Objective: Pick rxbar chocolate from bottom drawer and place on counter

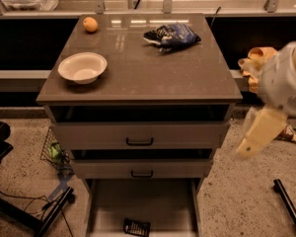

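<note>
The rxbar chocolate [136, 226] is a small black bar lying flat near the front of the bottom drawer [113, 204], which is pulled out and shows its pale floor. Above the two upper drawers lies the counter [143, 73], a glossy brown-grey top. My pale arm comes in blurred from the right edge, and its gripper [259, 132] hangs beside the cabinet's right side a little above the height of the counter top. It is well above and to the right of the bar and holds nothing that I can see.
On the counter sit a white bowl [82, 67] at the left, an orange [90, 24] at the back left and a dark-blue chip bag [171, 35] at the back. Both upper drawers stand slightly ajar. Cables and a black base lie on the floor at the left.
</note>
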Controlling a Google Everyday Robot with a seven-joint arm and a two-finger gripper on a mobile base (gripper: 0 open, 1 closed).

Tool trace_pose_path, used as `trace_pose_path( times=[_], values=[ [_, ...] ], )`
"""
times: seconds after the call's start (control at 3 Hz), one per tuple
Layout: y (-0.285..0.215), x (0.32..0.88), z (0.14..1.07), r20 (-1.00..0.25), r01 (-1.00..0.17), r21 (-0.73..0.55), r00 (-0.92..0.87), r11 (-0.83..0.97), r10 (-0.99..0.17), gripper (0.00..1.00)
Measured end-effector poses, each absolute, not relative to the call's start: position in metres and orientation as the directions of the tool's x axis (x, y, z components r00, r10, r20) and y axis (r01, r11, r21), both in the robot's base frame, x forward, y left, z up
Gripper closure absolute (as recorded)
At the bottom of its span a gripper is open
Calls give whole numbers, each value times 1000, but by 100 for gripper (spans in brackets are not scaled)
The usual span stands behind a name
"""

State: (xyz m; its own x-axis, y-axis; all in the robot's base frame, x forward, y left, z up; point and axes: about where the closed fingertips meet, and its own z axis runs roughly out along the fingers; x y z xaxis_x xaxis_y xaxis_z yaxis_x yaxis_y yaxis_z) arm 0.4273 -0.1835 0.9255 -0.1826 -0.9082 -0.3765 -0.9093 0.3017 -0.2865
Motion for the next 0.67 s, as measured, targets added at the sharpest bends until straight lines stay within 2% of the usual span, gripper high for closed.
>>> trace_pose_path(
  times=[0.67],
  values=[
    [-101, 389, 761, -633, -956, -116, -137, 268, -762, 0]
  ],
)
